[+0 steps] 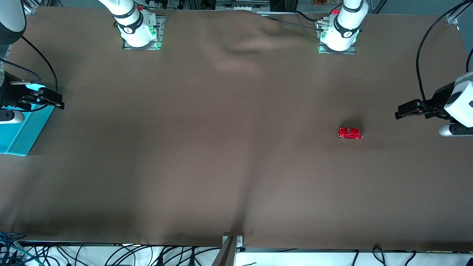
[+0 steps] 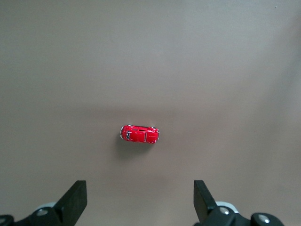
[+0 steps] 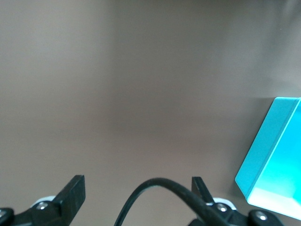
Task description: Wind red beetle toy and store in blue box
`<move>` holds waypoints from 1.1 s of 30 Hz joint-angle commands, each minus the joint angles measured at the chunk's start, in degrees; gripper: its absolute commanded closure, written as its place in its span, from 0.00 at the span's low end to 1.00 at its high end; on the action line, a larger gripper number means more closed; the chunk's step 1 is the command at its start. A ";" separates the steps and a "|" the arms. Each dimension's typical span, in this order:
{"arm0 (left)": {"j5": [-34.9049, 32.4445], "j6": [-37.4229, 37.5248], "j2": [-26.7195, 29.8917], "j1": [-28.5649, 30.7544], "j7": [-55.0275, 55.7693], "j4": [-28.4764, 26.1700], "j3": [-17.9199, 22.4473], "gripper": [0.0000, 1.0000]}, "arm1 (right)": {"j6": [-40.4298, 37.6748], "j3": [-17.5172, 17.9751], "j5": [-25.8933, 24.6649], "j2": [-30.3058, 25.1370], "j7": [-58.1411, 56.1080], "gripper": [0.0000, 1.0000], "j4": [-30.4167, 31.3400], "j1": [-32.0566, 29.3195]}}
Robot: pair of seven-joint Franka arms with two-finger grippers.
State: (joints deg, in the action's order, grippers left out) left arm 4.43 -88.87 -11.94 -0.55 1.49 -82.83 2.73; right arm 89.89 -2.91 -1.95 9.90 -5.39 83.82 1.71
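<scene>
Nothing is grasped yet: the red beetle toy sits on the brown cloth toward the left arm's end, well apart from the blue box at the right arm's end, so the left gripper, jaws wide and up in the air near the toy, should descend on it, while the right gripper, also open, waits over the box

Tabletop under a brown cloth, rumpled near the arm bases. Red beetle toy sits on it toward the left arm's end, out ahead of the left jaws. Blue box at the right arm's end, partly under the right jaws.
</scene>
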 commanded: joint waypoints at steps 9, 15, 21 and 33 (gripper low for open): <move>1.28 0.63 1.22 -0.68 -1.32 -1.19 0.70 0.00 | -0.86 0.01 1.07 -0.05 -0.76 0.00 -0.94 -0.39; 1.28 2.13 1.13 -0.59 -0.70 -0.93 0.70 0.00 | -0.94 0.01 0.90 0.12 -0.94 0.00 -1.12 -0.39; 1.37 2.13 0.95 -0.50 -0.70 -0.92 0.70 0.00 | -0.94 0.01 0.72 0.12 -1.03 0.00 -1.12 -0.39; 1.19 2.21 0.95 -0.41 0.09 -0.93 0.79 0.00 | -0.94 0.01 0.72 0.12 -1.03 0.00 -1.21 -0.30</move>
State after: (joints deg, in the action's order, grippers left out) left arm 4.45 -87.26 -11.91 -0.68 1.52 -82.85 2.88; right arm 89.89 -2.93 -1.95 9.89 -5.41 83.82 1.68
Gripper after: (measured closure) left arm 0.000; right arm 0.000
